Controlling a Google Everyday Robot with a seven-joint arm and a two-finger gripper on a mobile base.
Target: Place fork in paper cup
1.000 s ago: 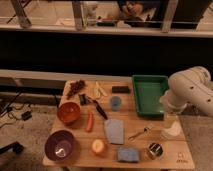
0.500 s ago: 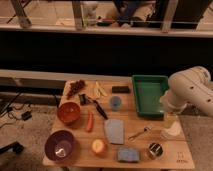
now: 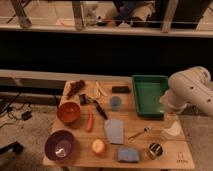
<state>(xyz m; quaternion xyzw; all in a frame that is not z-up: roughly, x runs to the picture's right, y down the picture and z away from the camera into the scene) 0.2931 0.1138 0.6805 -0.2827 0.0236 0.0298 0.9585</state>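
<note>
Fork (image 3: 140,133) lies near the paper cup (image 3: 173,133), tool (image 3: 169,118) hanging above that cup

No readable text anywhere. Small dark mark (image 3: 181,161) on the counter (image 3: 150,149) front-right corner is illegible. End effector (image 3: 168,106) over the counter's right edge carries no legible label.
</note>
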